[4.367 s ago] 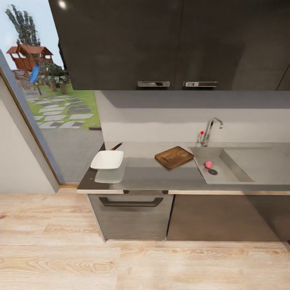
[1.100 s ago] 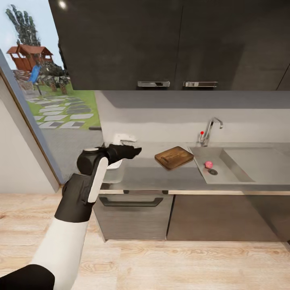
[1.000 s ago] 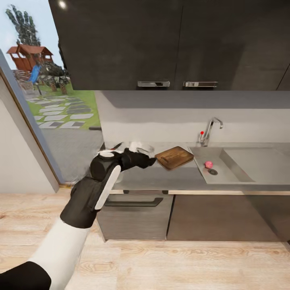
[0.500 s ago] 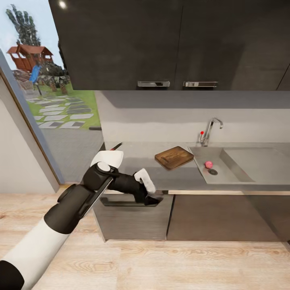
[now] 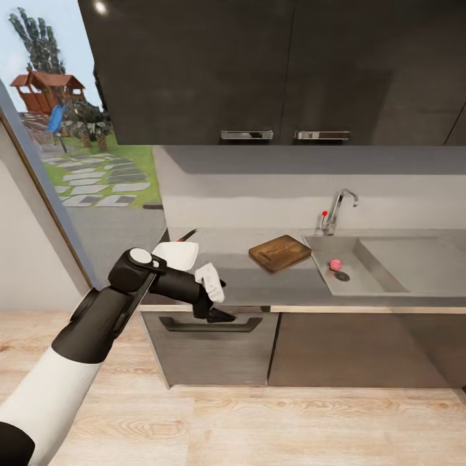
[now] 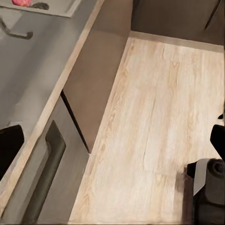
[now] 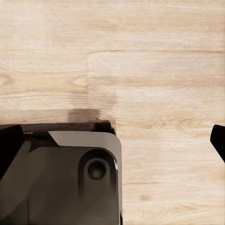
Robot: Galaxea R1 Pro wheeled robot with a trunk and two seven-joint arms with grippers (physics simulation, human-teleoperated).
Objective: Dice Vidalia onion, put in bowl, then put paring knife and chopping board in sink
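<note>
Kitchen scene, head view: a grey table (image 5: 259, 285) runs across the middle of the frame beneath dark wall cupboards (image 5: 278, 71), with a glazed opening (image 5: 77, 162) onto a garden at the upper left and pale wood flooring (image 5: 291, 427) along the bottom.

The sink (image 5: 375, 272) is set into the table at the right of centre. Its chrome tap (image 5: 340, 207) with a red knob stands at the back edge. The Vidalia onion (image 5: 335, 264), rendered pinkish, lies in the basin just beside the round drain (image 5: 342, 276).

The chopping board (image 5: 279, 252) lies flat on the table immediately left of the sink, turned at an angle to the table's edge. The white bowl (image 5: 176, 254) sits at the table's left end, well apart from the board and partly covered by the left arm. The paring knife (image 5: 187, 235) lies just behind the bowl, only its dark tip area showing.

The left arm enters from the lower left of the frame. Its left pincer (image 5: 219, 315) hangs in front of the table's front edge, at the drawer handle (image 5: 210, 323) below. Whether its fingers are spread or pressed together cannot be told.

Left wrist view: the table edge, drawer front (image 6: 42, 187) and flooring appear, with the onion at the frame's top left corner.

Right wrist view: flooring and part of the robot's dark base (image 7: 65, 178). A dark finger edge shows at each side of this frame, well apart, so the right pincer (image 7: 112, 150) is spread.
</note>
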